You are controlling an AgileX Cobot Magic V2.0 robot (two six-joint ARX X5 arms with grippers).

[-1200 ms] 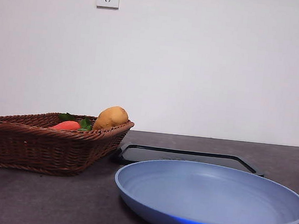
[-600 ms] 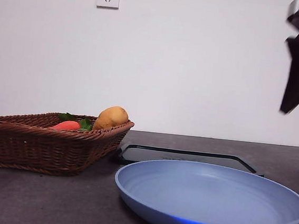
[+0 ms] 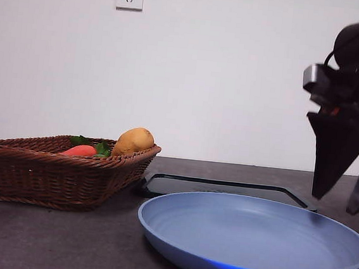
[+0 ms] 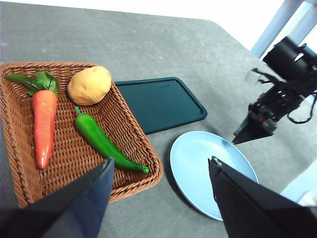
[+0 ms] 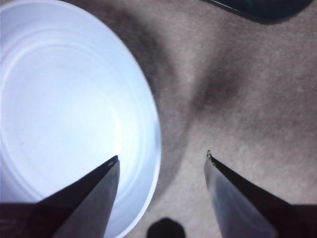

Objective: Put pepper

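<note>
Pepper (image 4: pixel 106 144) in basket (image 4: pixel 143 148), hidden in front view | right gripper (image 3: pixel 341 201) spread, empty, over plate (image 3: pixel 249 268) rim | left gripper (image 4: pixel 161 168) spread, empty

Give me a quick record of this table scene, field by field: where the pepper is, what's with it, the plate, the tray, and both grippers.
pepper: long glossy dark-green pepper, lying in the brown wicker basket
basket companions: orange carrot with green leaves, tan potato
plate: round light-blue plate, nothing on it, beside the basket
tray: flat dark-green tray, nothing on it, behind the plate
right gripper: open, holding nothing, above the plate's edge
left gripper: open, holding nothing, raised short of the basket and plate
task state: pepper not yet grasped
</note>
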